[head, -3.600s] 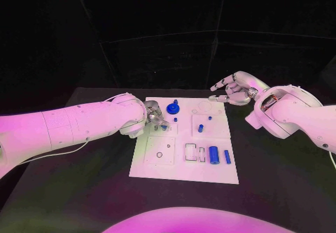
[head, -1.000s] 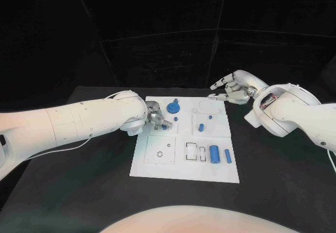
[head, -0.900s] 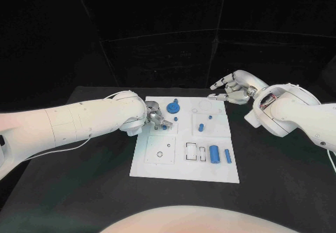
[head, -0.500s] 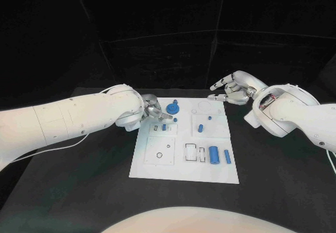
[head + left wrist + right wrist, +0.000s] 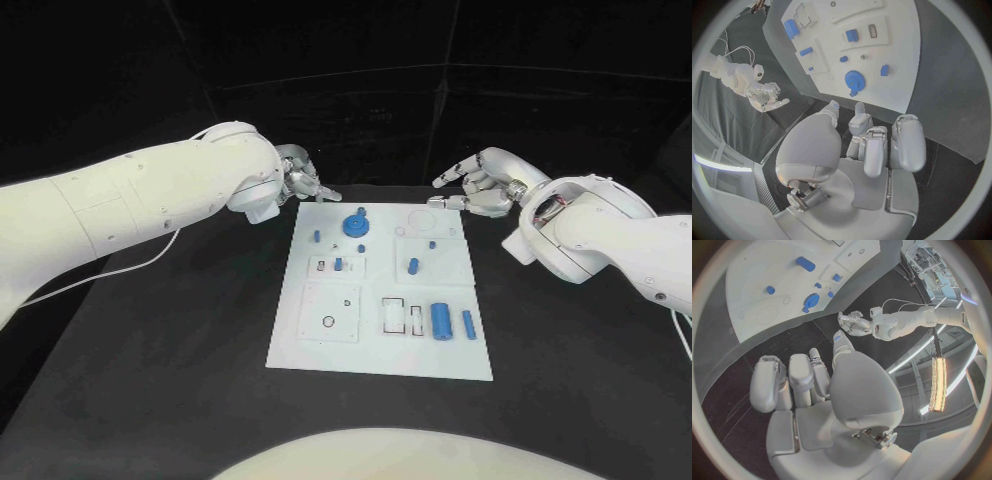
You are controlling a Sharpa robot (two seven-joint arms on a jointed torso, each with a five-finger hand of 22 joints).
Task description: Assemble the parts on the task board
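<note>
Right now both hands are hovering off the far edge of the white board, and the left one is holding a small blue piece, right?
Not quite. The left hand holds nothing; the left wrist view shows its fingers bare. Both hands, left and right, do hover beyond the task board.

1. A black table [image 5: 173, 340] lies under everything, its dark top running out to both sides and toward the near edge.
2. A thin white cable [image 5: 108, 268] trails over the table's left part.
3. Black panelled walls [image 5: 361, 110] stand behind the table.
</note>
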